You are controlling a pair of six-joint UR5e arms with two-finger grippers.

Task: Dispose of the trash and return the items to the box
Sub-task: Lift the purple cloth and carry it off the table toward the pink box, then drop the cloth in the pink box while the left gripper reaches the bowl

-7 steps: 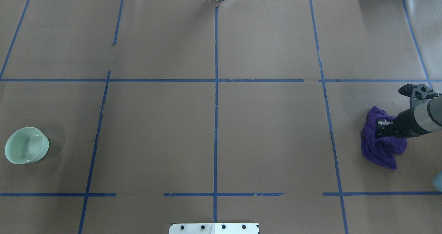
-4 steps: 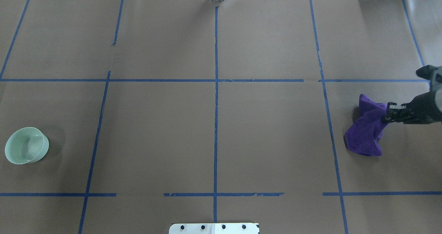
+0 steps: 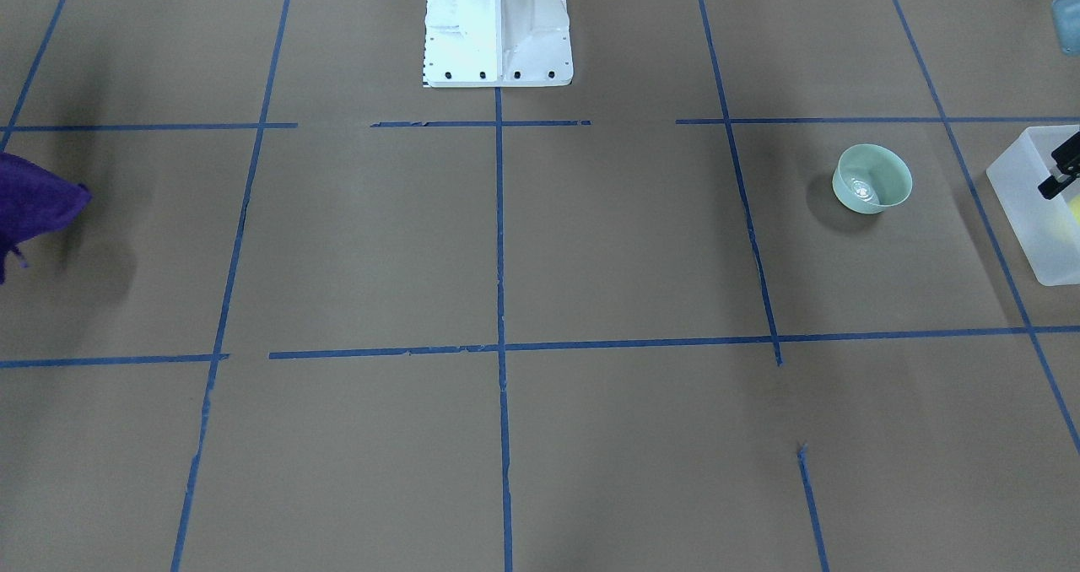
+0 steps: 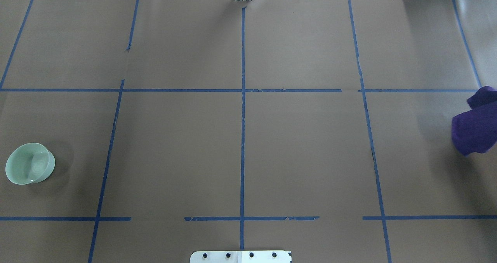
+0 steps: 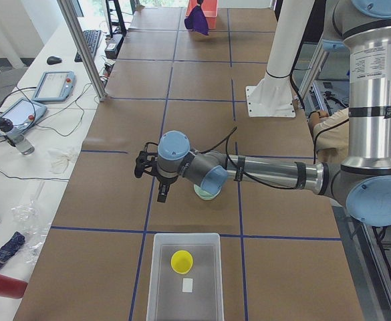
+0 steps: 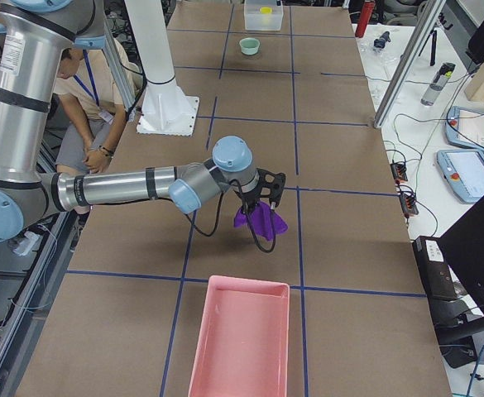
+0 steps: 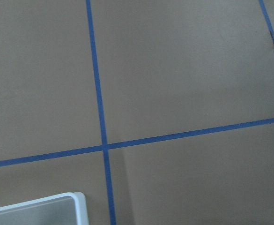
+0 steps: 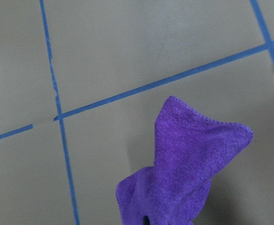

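Right end effector [image 6: 256,203] hangs over the desk [image 4: 303,154], well out to the right of the base [image 3: 498,24], w/ the purple cloth [image 6: 260,222] dangling straight under it, clear of the surface. It shows in the side cam, and its jaws are clamped. The cloth droops from one bunched point, which suggests a pinch at the top, so the loose folds trail w/o dragging. Pink bin [image 6: 242,339] sits farther out from the base on that side, prob. the trash drop.

Left end effector [image 5: 152,180] hovers out to the base's left; jaw state unreadable. It's just beside the green bowl [image 3: 872,180]. The white box [image 5: 156,281] lies beyond, farther from the base, and holds the yellow cup [image 5: 181,261]. So the bowl is the item yet to go in.
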